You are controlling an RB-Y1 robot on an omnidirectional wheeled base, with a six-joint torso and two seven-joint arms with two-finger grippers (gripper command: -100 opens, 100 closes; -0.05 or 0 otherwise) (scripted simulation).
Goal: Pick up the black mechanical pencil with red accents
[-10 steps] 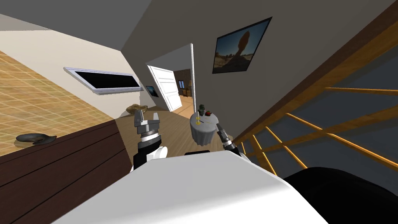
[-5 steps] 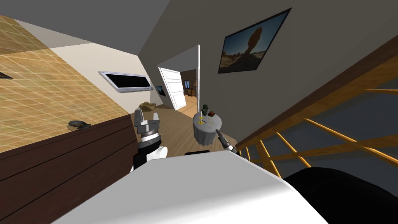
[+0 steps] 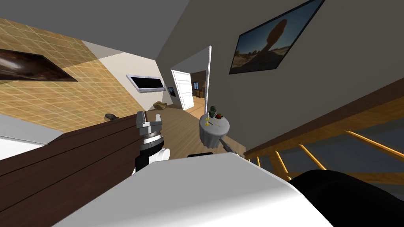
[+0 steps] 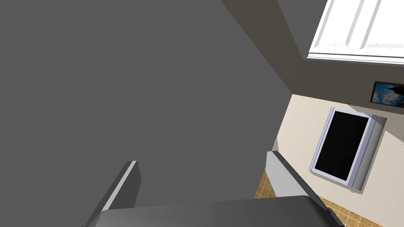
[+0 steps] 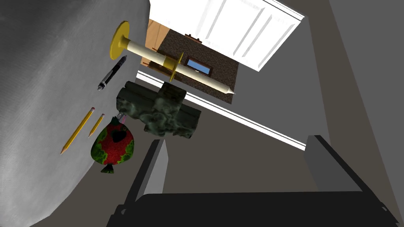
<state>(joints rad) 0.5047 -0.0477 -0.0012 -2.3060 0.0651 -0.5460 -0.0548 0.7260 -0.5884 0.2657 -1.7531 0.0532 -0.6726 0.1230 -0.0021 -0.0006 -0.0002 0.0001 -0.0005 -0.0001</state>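
Observation:
The black mechanical pencil (image 5: 112,73) lies on a small round table draped in grey cloth (image 5: 35,79), beside a candle on a yellow base (image 5: 165,63). Two yellow pencils (image 5: 77,130), a red and green fish figure (image 5: 113,145) and a dark green sculpture (image 5: 158,110) share the tabletop. My right gripper (image 5: 240,157) is open and empty, off the table's edge and short of the pencil. In the head view the pencil lies on the tabletop (image 3: 214,132), with the right gripper (image 3: 224,142) just below at the table's edge. My left gripper (image 3: 148,118) is raised and open, holding nothing.
A long dark wooden cabinet (image 3: 79,153) runs along my left, with a small dark object (image 3: 111,116) on top. A wooden railing (image 3: 315,149) stands on my right. Beyond the table a white door (image 3: 184,94) hangs open.
My head view has swung, so the cabinet and wall shifted across the picture. My right gripper has dropped lower beside the table. The left gripper keeps its pose.

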